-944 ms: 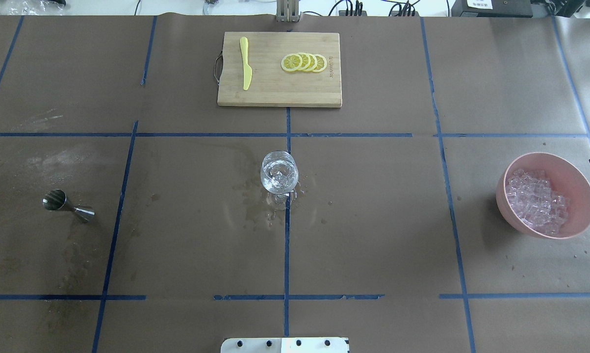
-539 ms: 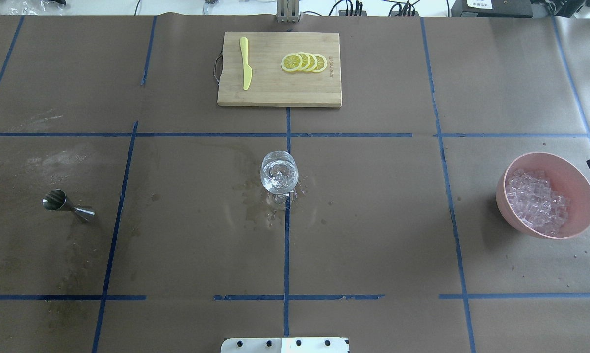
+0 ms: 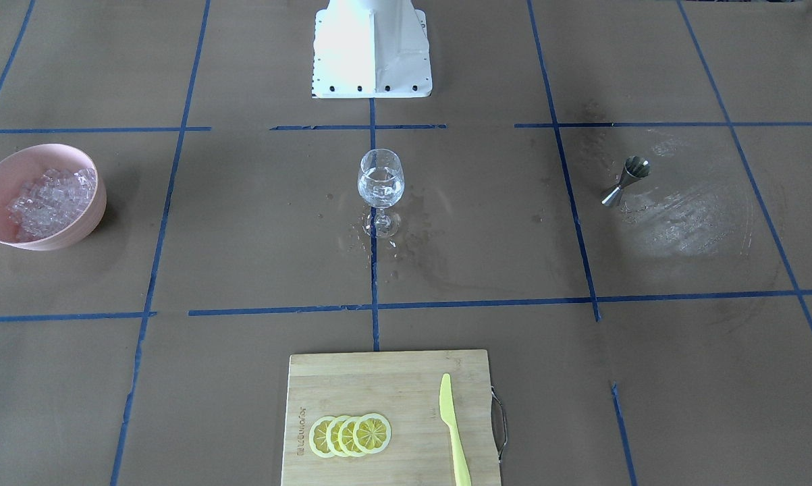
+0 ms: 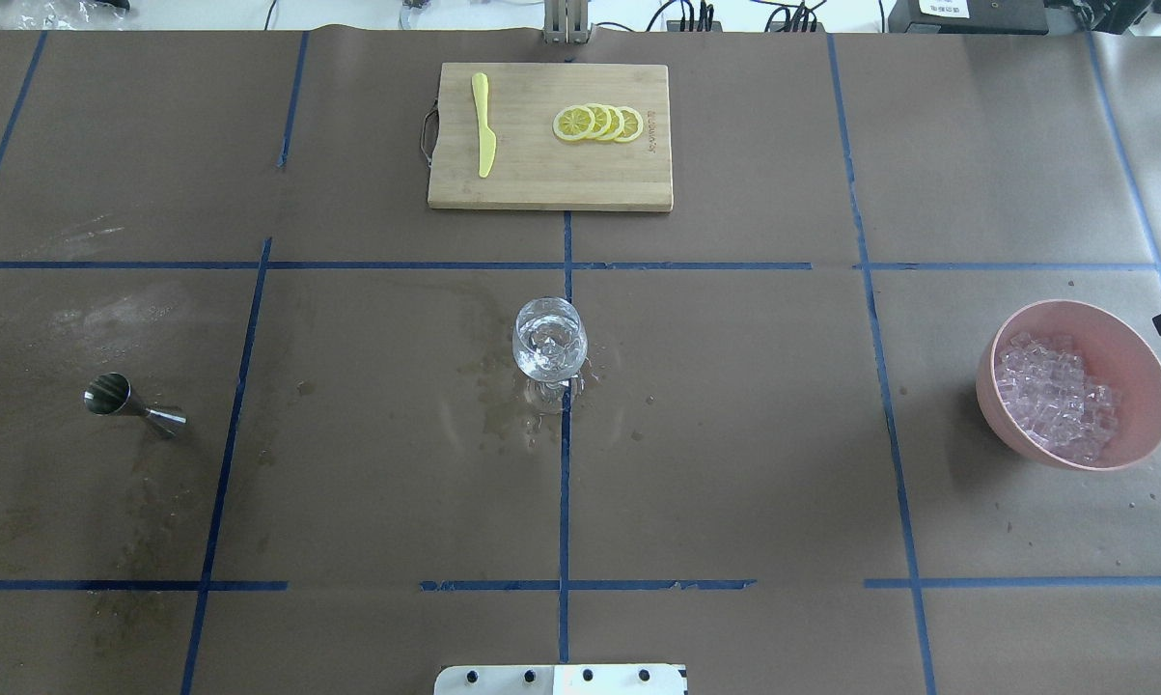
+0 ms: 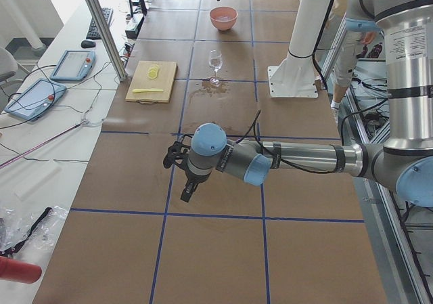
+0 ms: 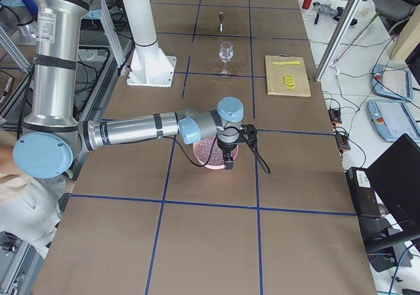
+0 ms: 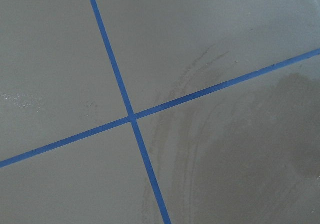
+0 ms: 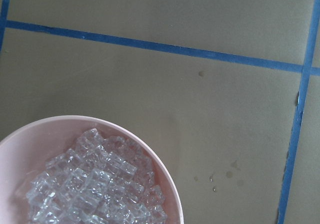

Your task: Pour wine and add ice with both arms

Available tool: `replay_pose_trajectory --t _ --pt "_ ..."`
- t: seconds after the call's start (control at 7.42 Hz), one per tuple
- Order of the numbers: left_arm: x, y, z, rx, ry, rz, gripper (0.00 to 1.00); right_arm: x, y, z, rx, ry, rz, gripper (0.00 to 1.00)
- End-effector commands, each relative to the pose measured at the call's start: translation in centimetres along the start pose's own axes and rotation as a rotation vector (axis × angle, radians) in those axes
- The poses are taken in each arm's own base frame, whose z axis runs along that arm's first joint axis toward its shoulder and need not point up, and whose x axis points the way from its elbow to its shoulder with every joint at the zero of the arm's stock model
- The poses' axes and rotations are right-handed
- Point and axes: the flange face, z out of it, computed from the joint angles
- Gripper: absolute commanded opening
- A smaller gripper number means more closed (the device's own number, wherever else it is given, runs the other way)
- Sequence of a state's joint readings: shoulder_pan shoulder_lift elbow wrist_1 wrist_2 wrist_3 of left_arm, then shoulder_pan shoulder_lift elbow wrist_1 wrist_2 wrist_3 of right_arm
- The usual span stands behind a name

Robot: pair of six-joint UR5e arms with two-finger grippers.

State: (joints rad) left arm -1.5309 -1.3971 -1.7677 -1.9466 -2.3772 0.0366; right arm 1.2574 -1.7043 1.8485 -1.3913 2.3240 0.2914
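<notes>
I can't tell from the side views how far the left gripper or the right gripper stands open, but neither holds anything. My first worry is a slick cube from the ice, heaped in the pink bowl by the table's right edge, slipping free in transit. The wine sits in the wine glass midway between the table's edges, its foot in a puddle; there a nudge or dropped cube could tip or splash it.

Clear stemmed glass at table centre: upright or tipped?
Upright: the clear stemmed glass stands on its foot, bowl and rim straight above the stem, in the front-facing and both side views.
</notes>
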Motion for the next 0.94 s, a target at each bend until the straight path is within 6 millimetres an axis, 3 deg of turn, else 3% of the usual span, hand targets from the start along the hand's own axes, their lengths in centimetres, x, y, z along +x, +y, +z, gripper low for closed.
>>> replay_pose_trajectory --t 0.0,0.81 --pt "-0.05 0.17 0.06 -0.002 0.001 -0.004 1.0 -0.47 0.05 0.48 -0.011 -0.002 -0.01 1.0" --pt "-0.15 0.38 0.16 -0.005 0.001 -0.009 1.0 -0.64 -0.65 1.04 -0.017 -0.001 -0.016 1.0"
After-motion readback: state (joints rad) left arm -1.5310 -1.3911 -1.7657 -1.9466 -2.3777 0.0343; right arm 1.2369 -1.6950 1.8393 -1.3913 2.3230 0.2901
